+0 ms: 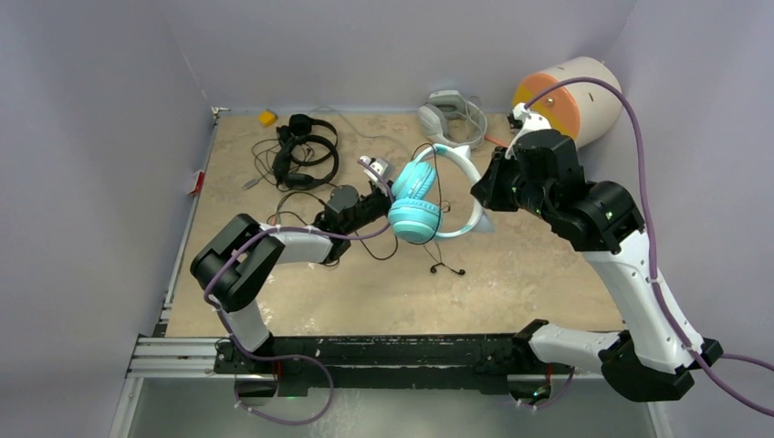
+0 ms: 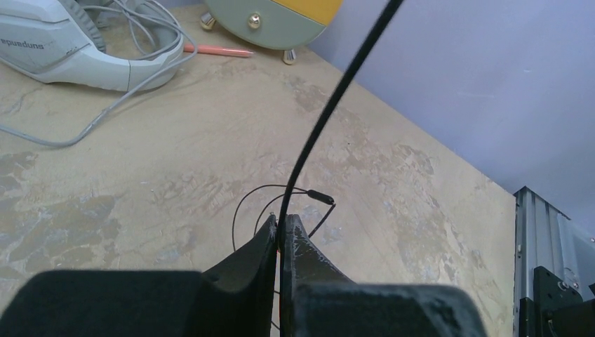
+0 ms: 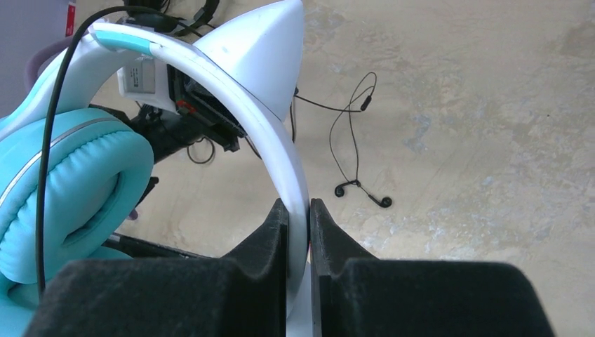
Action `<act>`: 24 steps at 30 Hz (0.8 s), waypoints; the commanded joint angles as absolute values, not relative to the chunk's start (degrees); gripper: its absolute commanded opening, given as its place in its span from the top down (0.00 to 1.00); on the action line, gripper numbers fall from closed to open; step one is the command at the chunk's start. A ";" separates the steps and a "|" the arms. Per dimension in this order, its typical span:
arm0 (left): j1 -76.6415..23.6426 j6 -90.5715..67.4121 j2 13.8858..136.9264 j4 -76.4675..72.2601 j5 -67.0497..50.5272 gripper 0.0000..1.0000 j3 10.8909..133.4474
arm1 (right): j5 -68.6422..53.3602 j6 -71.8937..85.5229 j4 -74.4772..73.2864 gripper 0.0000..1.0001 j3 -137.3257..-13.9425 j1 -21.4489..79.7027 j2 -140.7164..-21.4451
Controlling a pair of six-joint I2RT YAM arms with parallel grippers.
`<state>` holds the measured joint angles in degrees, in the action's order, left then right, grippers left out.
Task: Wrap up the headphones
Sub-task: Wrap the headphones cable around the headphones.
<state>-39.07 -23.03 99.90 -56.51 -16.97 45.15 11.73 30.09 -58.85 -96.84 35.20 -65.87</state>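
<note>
Above mid-table, one teal-cupped, white cat-eared headphone pair point(image 1: 415, 196) is held aloft, its band point(image 3: 277, 151) clamped by the right gripper point(image 3: 298, 210), a black cord point(image 2: 330, 105) pinched by the left gripper point(image 2: 281, 228); two slim black pairs point(image 1: 294, 123) are seen far-left.

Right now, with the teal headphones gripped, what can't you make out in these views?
Left wrist view: the left gripper pinches a black cord that leaves the top edge; what it joins is out of frame.
Top view: that gripper's tips are lost against the teal headphones.
Right wrist view: the right gripper covers the lower end of the white band.
Top view: the black headphones have cords too thin to trace.
</note>
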 commanded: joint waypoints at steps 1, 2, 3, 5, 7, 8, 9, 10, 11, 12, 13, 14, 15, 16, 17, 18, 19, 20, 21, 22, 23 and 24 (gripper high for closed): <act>-39.02 -23.73 100.15 -59.24 -17.88 1.00 45.18 | 16.69 35.35 -56.34 1.00 -98.75 35.21 -64.43; -39.02 -24.18 100.07 -59.24 -18.28 1.00 44.63 | 17.94 36.06 -56.29 1.00 -98.82 35.23 -64.60; -39.02 -24.62 99.92 -59.32 -18.45 1.00 44.12 | 19.63 36.79 -56.16 1.00 -98.95 35.24 -64.80; -39.03 -25.75 99.39 -59.33 -18.47 1.00 42.94 | 23.77 38.47 -56.24 1.00 -99.25 35.21 -65.38; -39.27 -27.23 98.89 -59.21 -18.50 1.00 41.97 | 28.68 40.78 -56.25 1.00 -99.31 35.17 -66.23; -39.64 -27.51 98.59 -58.91 -18.25 1.00 41.60 | 30.80 41.76 -56.01 1.00 -99.27 35.22 -66.99; -40.02 -27.77 98.23 -58.41 -17.79 1.00 41.31 | 32.34 42.90 -55.96 1.00 -99.40 35.14 -67.83; -40.54 -27.96 97.89 -58.02 -17.35 1.00 41.00 | 33.92 44.65 -56.37 1.00 -99.69 35.09 -68.85; -41.20 -28.15 97.63 -57.93 -16.98 1.00 40.65 | 35.46 46.49 -56.74 1.00 -99.89 35.09 -69.73; -41.89 -28.51 97.26 -57.92 -16.57 1.00 40.24 | 36.51 48.50 -56.87 1.00 -99.95 35.08 -70.42; -42.50 -29.05 96.86 -58.10 -16.23 1.00 39.53 | 37.86 50.28 -56.77 1.00 -99.34 35.05 -70.92; -42.98 -29.80 96.51 -58.62 -16.01 1.00 38.94 | 38.82 51.76 -56.40 1.00 -98.65 34.99 -71.19; -43.35 -30.91 96.24 -59.38 -15.92 1.00 38.20 | 39.71 53.14 -55.50 1.00 -97.82 34.79 -71.21; -43.81 -31.82 95.92 -60.28 -15.98 1.00 37.50 | 40.41 54.35 -54.68 1.00 -96.83 34.47 -71.10; -44.16 -32.64 95.63 -61.06 -16.04 1.00 36.77 | 41.12 54.92 -53.64 1.00 -95.90 34.24 -71.10; -44.51 -33.06 95.18 -61.30 -16.04 1.00 36.24 | 41.80 55.26 -52.86 1.00 -95.07 33.93 -71.13; -44.82 -33.30 94.66 -61.03 -15.91 1.00 35.92 | 42.34 55.84 -52.53 1.00 -94.63 33.56 -71.41; -45.14 -33.43 94.20 -60.54 -15.91 1.00 35.68 | 42.81 56.50 -52.43 1.00 -94.44 33.17 -71.69; -45.35 -33.47 93.69 -59.88 -15.97 1.00 35.61 | 43.21 57.31 -52.83 1.00 -94.29 32.71 -72.20; -45.60 -33.37 93.23 -59.22 -15.93 1.00 35.45 | 43.38 58.36 -53.25 1.00 -94.18 32.11 -72.62; -45.80 -33.21 92.71 -58.70 -15.91 1.00 35.28 | 43.39 59.56 -53.82 1.00 -93.90 31.48 -72.86; -46.07 -33.12 92.27 -58.08 -15.95 1.00 35.13 | 43.23 60.41 -53.77 1.00 -93.39 30.84 -72.98</act>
<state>-45.23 -31.90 95.72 -56.90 -16.23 35.88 38.59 52.45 -58.00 -93.34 32.84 -73.14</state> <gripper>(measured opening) 0.007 0.115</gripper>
